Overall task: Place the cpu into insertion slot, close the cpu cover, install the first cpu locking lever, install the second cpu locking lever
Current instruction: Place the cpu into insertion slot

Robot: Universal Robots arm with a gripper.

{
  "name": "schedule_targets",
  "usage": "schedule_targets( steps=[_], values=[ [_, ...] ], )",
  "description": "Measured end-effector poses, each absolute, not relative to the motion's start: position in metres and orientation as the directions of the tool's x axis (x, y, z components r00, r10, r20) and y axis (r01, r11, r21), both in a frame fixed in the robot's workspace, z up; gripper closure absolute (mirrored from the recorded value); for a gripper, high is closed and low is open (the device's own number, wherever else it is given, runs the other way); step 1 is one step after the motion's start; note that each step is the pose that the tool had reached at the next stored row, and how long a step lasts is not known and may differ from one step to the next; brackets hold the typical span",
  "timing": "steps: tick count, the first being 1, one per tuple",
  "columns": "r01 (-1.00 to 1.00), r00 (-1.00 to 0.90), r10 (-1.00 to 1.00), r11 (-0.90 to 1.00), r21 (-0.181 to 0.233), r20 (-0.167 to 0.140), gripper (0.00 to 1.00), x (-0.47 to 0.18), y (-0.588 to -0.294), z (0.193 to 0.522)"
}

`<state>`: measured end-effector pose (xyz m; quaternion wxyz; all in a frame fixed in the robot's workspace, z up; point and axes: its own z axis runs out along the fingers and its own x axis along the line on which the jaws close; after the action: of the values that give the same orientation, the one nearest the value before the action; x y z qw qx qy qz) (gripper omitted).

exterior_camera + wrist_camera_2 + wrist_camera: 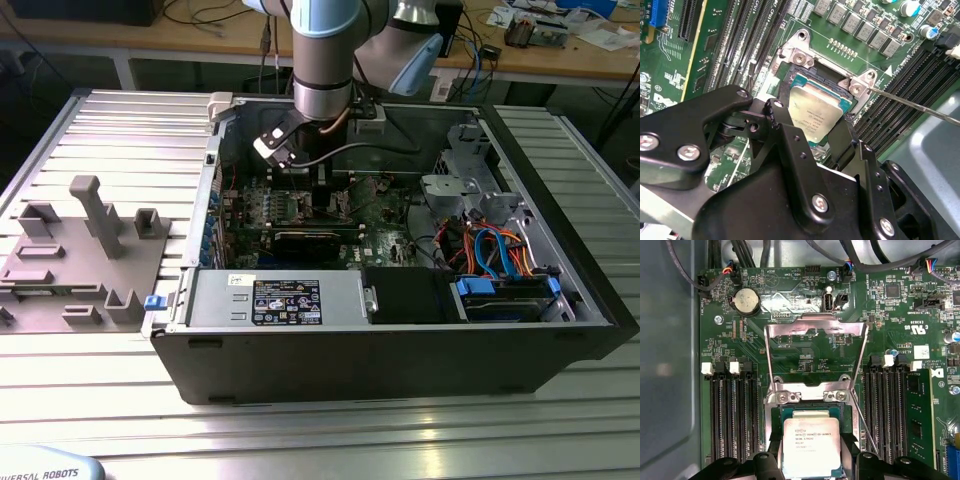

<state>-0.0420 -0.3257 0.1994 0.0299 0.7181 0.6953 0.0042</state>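
Right up close, the claw [810,124] was seen clamped on the cpu [815,107]. One black finger [782,125] was pressed to each of two opposite edges, so it was only spread chip-wide. The cpu was held squarely over the insertion slot [829,82]; whether it was fully seated couldn't be told, tbh. In the first wrist view the same cpu [811,445] was seen lined up with the slot's edges.

Just behind the slot, the cpu cover [815,329] was found flipped open and stood up, hinged at a screwed bracket [810,396]. A thin metal rod [920,103] was seen sticking out from the slot's corner. Rows of black memory slots [732,415] were laid out on both sides of the slot, and a coin battery [746,301] was spotted beyond the cover.

Further out, the arm [325,60] was seen angled down into the open computer case [400,350], which was parked on the slatted worktop [100,420].
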Motion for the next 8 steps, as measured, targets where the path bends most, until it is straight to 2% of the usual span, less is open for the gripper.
schedule_targets(
  steps=[8],
  values=[
    [0.998, 0.034, 0.999, -0.032, 0.049, -0.036, 0.46, -0.0428, -0.3265, 0.1985]
  ],
)
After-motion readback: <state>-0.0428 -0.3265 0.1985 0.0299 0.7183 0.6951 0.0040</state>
